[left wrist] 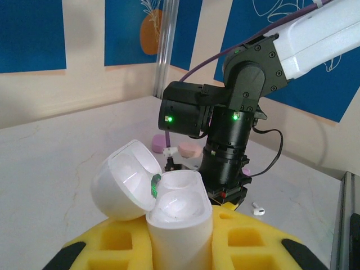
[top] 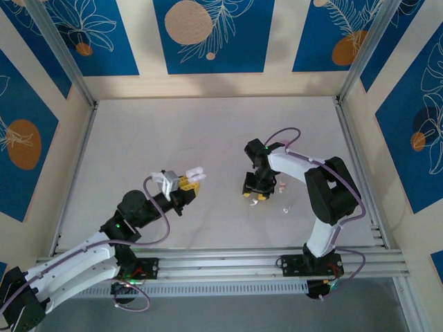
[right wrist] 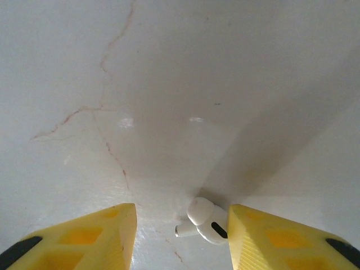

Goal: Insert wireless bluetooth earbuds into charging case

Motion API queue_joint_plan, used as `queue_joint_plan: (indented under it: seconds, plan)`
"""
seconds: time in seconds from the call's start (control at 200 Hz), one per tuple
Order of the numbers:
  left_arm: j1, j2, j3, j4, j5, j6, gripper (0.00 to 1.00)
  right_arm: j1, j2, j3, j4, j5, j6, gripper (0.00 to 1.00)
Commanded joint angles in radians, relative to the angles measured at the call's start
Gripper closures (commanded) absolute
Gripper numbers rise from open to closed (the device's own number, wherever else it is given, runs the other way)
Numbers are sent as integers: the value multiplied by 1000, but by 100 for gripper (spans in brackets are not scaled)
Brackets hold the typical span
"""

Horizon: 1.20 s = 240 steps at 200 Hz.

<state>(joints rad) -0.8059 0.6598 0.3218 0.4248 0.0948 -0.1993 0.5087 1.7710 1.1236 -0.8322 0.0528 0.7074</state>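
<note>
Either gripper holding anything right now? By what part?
Left gripper holds the open case by its lower body, lid free. Right gripper holds nothing; its jaws stand open around an earbud on the table.

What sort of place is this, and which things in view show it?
Probably a robot lab test booth, not a home: a left arm and right arm bolted to a metal rail, a pale table, and blue printed wall panels in a metal frame.

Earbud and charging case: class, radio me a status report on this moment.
Left gripper shut on open charging case. Right gripper open, astride white earbud on table. Pink cases, second earbud lie aside, not in the way.
</note>
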Motion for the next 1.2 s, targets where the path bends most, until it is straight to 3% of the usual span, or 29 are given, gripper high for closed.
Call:
queue_joint_plan:
  seconds: [0.0,0.495,1.196]
  plan:
    - [-8,5,40,55,-1,22,96,10,-51,19,-49,62,17,52]
    - [-8,20,40,63,3,21,96,-4,-12,-63,32,-63,61,52]
    - [-7,37,40,66,13,5,95,46,55,43,8,5,-69,53]
